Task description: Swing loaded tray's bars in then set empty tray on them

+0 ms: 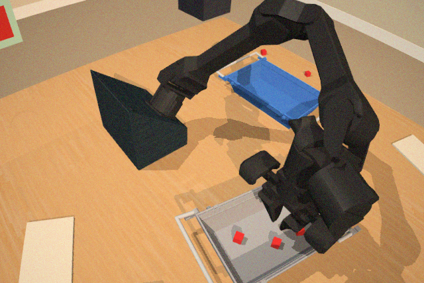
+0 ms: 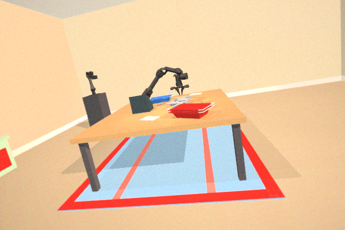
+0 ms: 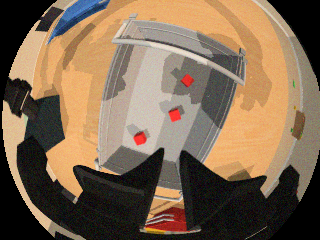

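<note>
The grey tray [image 1: 251, 219] [image 2: 182, 99] [image 3: 150, 75] stands on the table and holds three red blocks, one of them [image 3: 174, 115] near its middle. One wire bar [image 3: 170, 48] lies across its top, just inside one end. The other bar [image 1: 192, 247] [image 3: 170, 198] is swung out over the opposite end. My gripper [image 1: 277, 224] [image 2: 180, 94] [image 3: 171, 153] is slightly open and empty, pointing down above the tray. A blue tray [image 1: 273, 84] [image 2: 161, 99] [image 3: 80, 17] stands apart and looks empty; its far bar is swung out. My arm hides its near bar in the top view.
A red tray [image 2: 189, 111] [image 3: 175, 225] with wire bars stands near the table's front edge. Two loose red blocks [image 1: 264, 52] [image 1: 307, 73] lie beyond the blue tray. Cream plates [image 1: 48, 248] [image 1: 412, 150] lie on the table. The dark wedge base [image 1: 147, 139] stands left.
</note>
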